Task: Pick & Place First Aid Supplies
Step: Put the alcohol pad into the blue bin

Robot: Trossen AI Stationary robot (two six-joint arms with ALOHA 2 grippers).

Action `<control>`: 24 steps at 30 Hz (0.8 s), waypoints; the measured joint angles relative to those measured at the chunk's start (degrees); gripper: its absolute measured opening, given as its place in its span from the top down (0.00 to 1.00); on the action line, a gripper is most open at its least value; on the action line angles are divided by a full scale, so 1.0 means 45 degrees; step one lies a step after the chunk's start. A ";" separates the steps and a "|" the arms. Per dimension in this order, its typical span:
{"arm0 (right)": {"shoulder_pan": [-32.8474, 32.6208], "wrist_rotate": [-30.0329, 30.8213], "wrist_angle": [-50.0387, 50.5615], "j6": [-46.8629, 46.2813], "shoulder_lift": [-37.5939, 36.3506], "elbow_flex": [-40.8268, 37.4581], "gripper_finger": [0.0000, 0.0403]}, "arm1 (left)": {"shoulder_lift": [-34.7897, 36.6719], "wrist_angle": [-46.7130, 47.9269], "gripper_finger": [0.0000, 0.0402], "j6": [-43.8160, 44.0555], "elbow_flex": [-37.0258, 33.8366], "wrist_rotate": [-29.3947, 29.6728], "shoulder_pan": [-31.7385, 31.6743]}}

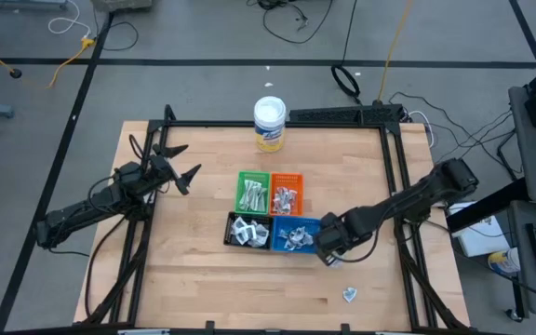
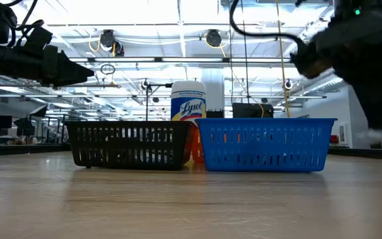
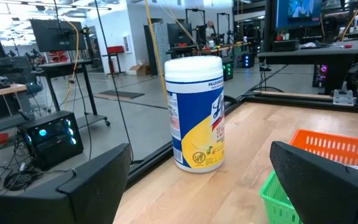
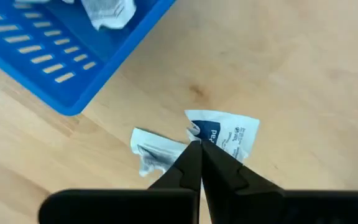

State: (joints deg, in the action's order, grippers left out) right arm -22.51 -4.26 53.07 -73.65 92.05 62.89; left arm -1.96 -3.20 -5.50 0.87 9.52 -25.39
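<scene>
Pale, smooth-grained wooden tabletop [image 1: 203,279] is being seen from above, carrying four slotted plastic trays: green [image 1: 251,191], orange [image 1: 288,192], black [image 1: 247,230] and blue [image 1: 296,234], all holding small crinkled packets. The right hand [image 1: 328,249] is sitting low beside the blue tray; the left hand [image 1: 177,163] is being held wide open, well apart.

At the right wrist, a thin white foil packet with blue print [image 4: 225,134] is being pinched at its edge by closed fingers [image 4: 188,165]; a grey-printed packet [image 4: 154,152] is lying just beside it. Both are judged light, limp and slippery, best taken by a raised edge.
</scene>
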 joint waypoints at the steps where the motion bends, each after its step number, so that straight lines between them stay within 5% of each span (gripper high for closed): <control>1: 0.0081 0.0000 0.0344 0.0025 -0.0183 0.0125 1.00 | -0.0004 -0.0001 0.02 0.0000 0.0002 -0.0002 0.0000; 12: 0.0726 0.0276 0.2141 -0.0083 -0.0965 0.1274 1.00 | -0.0004 -0.0001 0.02 0.0000 0.0004 -0.0001 0.0000; 24: 0.1990 0.0281 0.3203 0.2572 0.2431 0.6218 1.00 | -0.0004 -0.0001 0.02 0.0000 0.0004 -0.0004 0.0004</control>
State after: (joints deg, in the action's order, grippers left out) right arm -13.56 -2.99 67.48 -62.07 102.99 90.87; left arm -1.98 -3.20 -5.50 0.88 9.50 -25.37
